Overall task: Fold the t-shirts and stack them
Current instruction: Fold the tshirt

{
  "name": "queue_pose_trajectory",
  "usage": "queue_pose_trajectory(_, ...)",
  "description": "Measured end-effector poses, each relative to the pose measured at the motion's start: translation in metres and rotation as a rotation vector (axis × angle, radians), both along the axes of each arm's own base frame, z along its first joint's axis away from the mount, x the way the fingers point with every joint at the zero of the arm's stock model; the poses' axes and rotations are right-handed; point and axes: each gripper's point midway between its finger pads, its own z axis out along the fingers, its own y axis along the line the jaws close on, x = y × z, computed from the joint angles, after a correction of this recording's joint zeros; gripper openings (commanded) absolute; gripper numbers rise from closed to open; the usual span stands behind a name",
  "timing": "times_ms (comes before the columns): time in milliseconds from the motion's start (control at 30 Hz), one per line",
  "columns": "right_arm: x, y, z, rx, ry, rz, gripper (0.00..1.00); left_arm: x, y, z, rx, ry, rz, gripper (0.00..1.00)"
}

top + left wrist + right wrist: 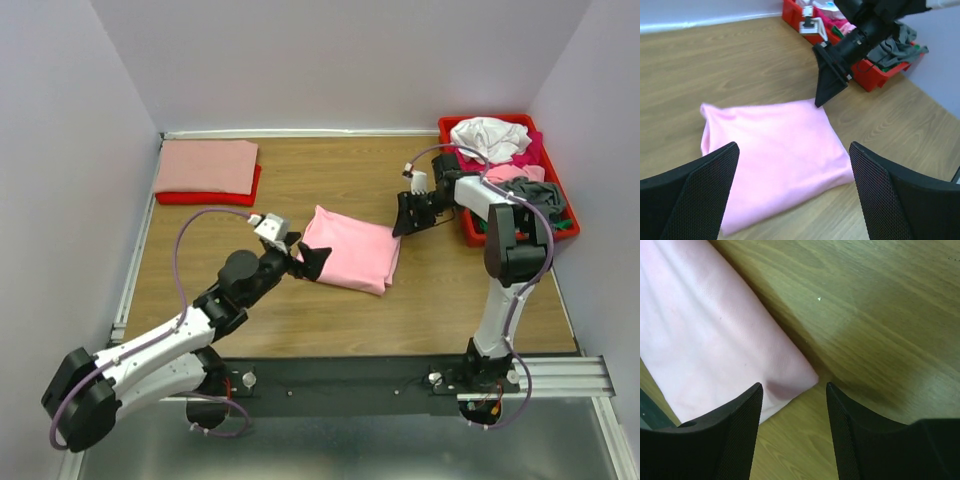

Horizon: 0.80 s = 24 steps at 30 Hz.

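A folded light pink t-shirt (350,255) (775,155) (715,330) lies flat mid-table. My left gripper (308,258) (794,150) stands wide open at its left edge, fingers apart over the cloth and holding nothing. At the shirt's far right corner, my right gripper (408,222) (794,387) is open, with the corner just ahead of its fingertips and not pinched. Back left, a folded salmon t-shirt (205,165) rests on a folded red one (210,197). White (490,138), magenta (525,155) and grey (540,195) t-shirts lie crumpled in the tray.
The red plastic tray (485,119) (870,80) sits at the back right, close behind the right arm. White walls close in the table at the back and on both sides. Bare wood shows in front of the pink shirt.
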Motion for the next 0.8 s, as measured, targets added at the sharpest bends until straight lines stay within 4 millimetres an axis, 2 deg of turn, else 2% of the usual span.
queue_pose_trajectory(67, 0.002, 0.000, -0.005, 0.001, 0.016, -0.014, 0.58, -0.006, 0.018, -0.013, -0.055, 0.049, 0.033, 0.98)
queue_pose_trajectory(167, 0.003, 0.002, -0.011, 0.007, 0.033, -0.021, 0.44, -0.018, 0.030, -0.046, -0.118, 0.159, 0.043, 0.95)
queue_pose_trajectory(200, 0.003, 0.002, -0.012, 0.011, 0.038, -0.023, 0.30, -0.022, 0.031, -0.057, -0.129, 0.195, 0.041, 0.94)
queue_pose_trajectory(267, 0.003, 0.004, -0.015, 0.020, 0.049, -0.025, 0.16, -0.029, 0.033, -0.083, -0.133, 0.272, 0.035, 0.90)
queue_pose_trajectory(300, 0.003, 0.005, -0.016, 0.024, 0.056, -0.028, 0.05, -0.033, 0.033, -0.096, -0.131, 0.317, 0.029, 0.87)
queue_pose_trajectory(333, 0.004, 0.005, -0.018, 0.026, 0.060, -0.027, 0.01, -0.035, 0.031, -0.102, -0.132, 0.341, 0.019, 0.81)
queue_pose_trajectory(467, 0.020, 0.007, -0.018, 0.029, 0.032, -0.014, 0.00, -0.026, 0.022, -0.118, -0.109, 0.415, -0.016, 0.75)
queue_pose_trajectory(567, 0.038, 0.010, -0.016, 0.038, -0.002, -0.006, 0.01, -0.017, 0.011, -0.113, -0.105, 0.424, -0.053, 0.75)
queue_pose_trajectory(600, 0.043, 0.011, -0.015, 0.044, -0.012, -0.002, 0.08, -0.014, 0.008, -0.109, -0.108, 0.415, -0.065, 0.75)
queue_pose_trajectory(667, 0.052, 0.013, -0.015, 0.050, -0.027, 0.003, 0.16, -0.008, 0.003, -0.099, -0.119, 0.396, -0.083, 0.75)
queue_pose_trajectory(700, 0.056, 0.013, -0.014, 0.052, -0.036, 0.004, 0.26, -0.002, 0.000, -0.090, -0.126, 0.378, -0.090, 0.75)
queue_pose_trajectory(733, 0.059, 0.014, -0.013, 0.051, -0.045, 0.006, 0.32, 0.001, -0.001, -0.087, -0.131, 0.373, -0.091, 0.74)
queue_pose_trajectory(800, 0.065, 0.011, -0.010, 0.034, -0.066, 0.010, 0.39, 0.015, -0.005, -0.076, -0.141, 0.354, -0.092, 0.67)
